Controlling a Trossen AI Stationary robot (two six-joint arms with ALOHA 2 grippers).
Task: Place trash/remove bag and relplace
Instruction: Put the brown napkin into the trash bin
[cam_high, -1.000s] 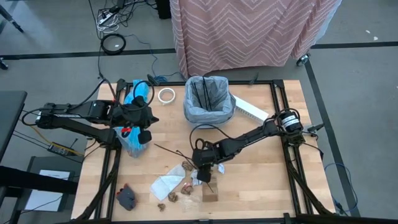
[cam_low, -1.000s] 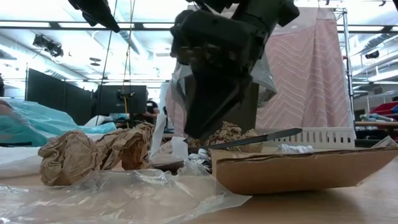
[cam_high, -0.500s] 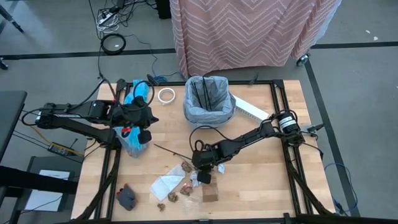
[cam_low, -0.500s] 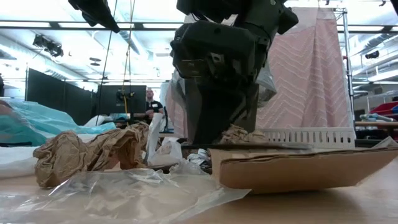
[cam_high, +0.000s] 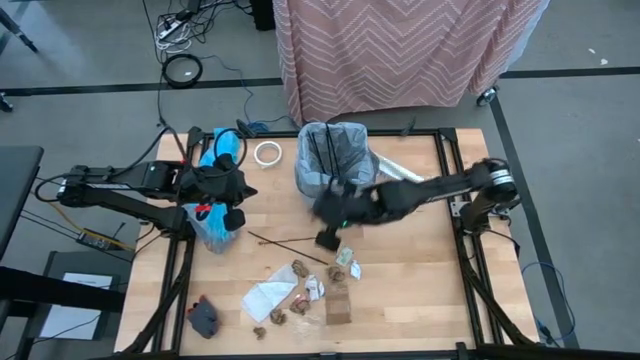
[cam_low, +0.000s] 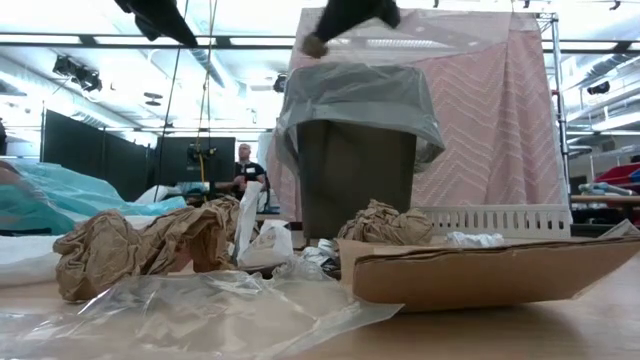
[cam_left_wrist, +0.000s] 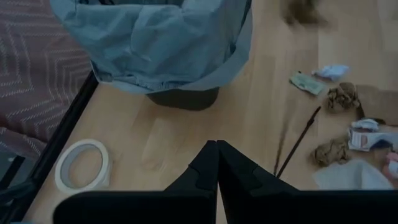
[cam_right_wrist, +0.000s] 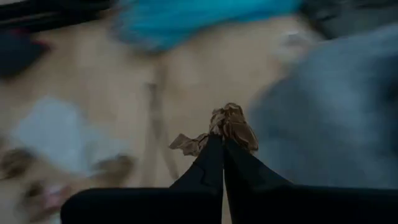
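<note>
The bin wears the light grey bag (cam_high: 335, 160) (cam_low: 355, 115) at the table's far middle. My right gripper (cam_high: 326, 234) (cam_right_wrist: 217, 144) hangs in the air just near of the bin, shut on a crumpled brown paper wad (cam_right_wrist: 231, 124) (cam_low: 315, 45). More trash lies at the near middle: brown wads (cam_high: 300, 270), a thin dark stick (cam_high: 285, 245), white paper (cam_high: 268, 297) and a cardboard scrap (cam_high: 338, 310). The turquoise-blue bag (cam_high: 214, 228) lies at the left. My left gripper (cam_high: 244, 190) (cam_left_wrist: 216, 149) hovers above it, shut and holding nothing. My right gripper pinches the brown paper wad by its near edge (cam_right_wrist: 219, 132) between its two fingertips. The rest of the wad sticks out past the tips. The fingers slant down, coming from the table's right. The wad is lifted well clear of the table.
A white tape ring (cam_high: 266, 153) lies left of the bin and a long white box (cam_high: 402, 176) right of it. A dark lump (cam_high: 203, 317) sits at the near left corner. A pink patterned cloth (cam_high: 400, 50) hangs beyond the far edge.
My right gripper was down among the trash beside the cardboard scrap. It has risen fast and swung toward the far edge and the bin, tipping more level, with a brown wad lifted clear of the table. A thin dark stick has shifted away from the cardboard; the rest of the trash has mostly stayed put.
</note>
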